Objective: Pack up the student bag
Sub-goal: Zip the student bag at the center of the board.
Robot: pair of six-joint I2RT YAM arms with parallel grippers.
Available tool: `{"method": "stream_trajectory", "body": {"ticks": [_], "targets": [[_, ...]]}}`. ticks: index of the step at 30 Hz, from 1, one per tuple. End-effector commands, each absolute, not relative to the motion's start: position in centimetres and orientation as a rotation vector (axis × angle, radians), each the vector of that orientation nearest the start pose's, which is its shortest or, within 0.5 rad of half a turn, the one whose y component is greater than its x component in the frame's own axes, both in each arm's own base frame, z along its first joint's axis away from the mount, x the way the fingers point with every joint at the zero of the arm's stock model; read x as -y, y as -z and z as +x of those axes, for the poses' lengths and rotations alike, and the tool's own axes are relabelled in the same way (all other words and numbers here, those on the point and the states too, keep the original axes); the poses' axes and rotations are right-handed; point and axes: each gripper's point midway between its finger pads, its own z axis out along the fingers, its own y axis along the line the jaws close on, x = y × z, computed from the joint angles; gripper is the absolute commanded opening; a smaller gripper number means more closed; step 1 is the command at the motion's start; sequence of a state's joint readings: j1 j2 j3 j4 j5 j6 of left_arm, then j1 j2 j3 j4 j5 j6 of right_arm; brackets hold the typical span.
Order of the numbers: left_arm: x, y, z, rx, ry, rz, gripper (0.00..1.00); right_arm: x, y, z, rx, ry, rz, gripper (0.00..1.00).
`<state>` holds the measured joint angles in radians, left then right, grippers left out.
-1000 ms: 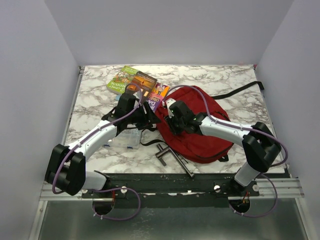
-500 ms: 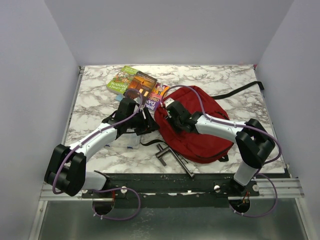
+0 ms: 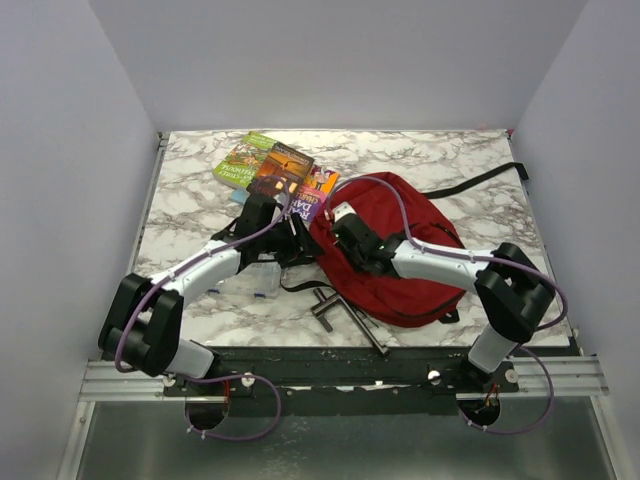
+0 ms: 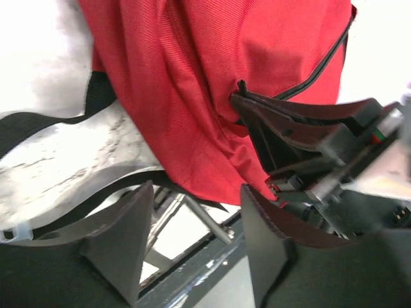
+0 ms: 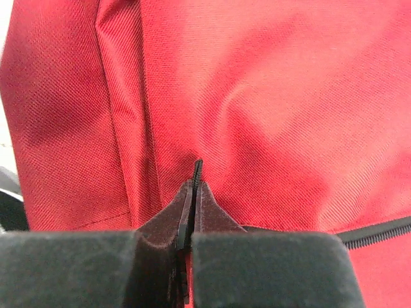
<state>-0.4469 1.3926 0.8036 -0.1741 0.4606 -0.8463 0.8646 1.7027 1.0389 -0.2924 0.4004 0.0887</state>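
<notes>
The student bag [image 3: 425, 275], dark red with black straps, lies on the right half of the marble table. My right gripper [image 3: 341, 226] rests on the bag's left part. In the right wrist view it [image 5: 196, 183] is shut on a thin black zipper pull [image 5: 198, 167] against the red fabric [image 5: 276, 96]. My left gripper [image 3: 300, 240] hovers at the bag's left edge, and in its own view it [image 4: 196, 196] stands open with nothing between the fingers. That view also shows the bag [image 4: 186, 90] and the right gripper's fingers [image 4: 257, 112] pinching at the zipper line.
Several colourful books [image 3: 275, 170] lie at the back left, partly under the bag's top. A small clear box [image 3: 262, 282] sits under the left arm. A metal T-shaped tool [image 3: 340, 310] lies at the front edge. A black strap [image 3: 480, 182] trails to the back right.
The right gripper has closed onto the zipper pull. The left gripper has stayed by the bag's edge, still open.
</notes>
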Motion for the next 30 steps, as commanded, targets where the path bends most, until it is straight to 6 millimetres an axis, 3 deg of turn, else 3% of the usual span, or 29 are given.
{"method": "stream_trajectory", "body": {"ticks": [1,8,13,17,20,25,30], "targets": [[27.3,-11.8,26.9,-2.539,1.331,-0.251,0.53,-25.4,-9.3,30.8,-2.235,0.016,-0.553,0.01],[30.8,-11.5,26.6,-2.548,1.507,-0.279,0.54,-25.9,-9.7,29.6,-2.36,-0.345,-0.361,0.01],[31.8,-11.2,26.4,-2.548,1.562,-0.327,0.57,-25.9,-9.8,29.0,-2.427,-0.604,-0.217,0.01],[32.6,-10.8,26.1,-2.564,1.587,-0.365,0.59,-25.8,-10.0,28.7,-2.464,-0.698,-0.055,0.01],[32.9,-10.4,25.8,-2.566,1.596,-0.384,0.54,-25.8,-10.6,28.7,-2.475,-0.769,0.086,0.0],[32.7,-9.9,24.7,-2.482,1.439,-0.18,0.56,-25.3,-10.2,28.4,-2.545,-0.866,0.333,0.01],[33.4,-9.9,24.4,-2.333,1.186,0.047,0.63,-25.1,-9.6,28.4,-2.59,-0.836,0.418,0.0]]}}
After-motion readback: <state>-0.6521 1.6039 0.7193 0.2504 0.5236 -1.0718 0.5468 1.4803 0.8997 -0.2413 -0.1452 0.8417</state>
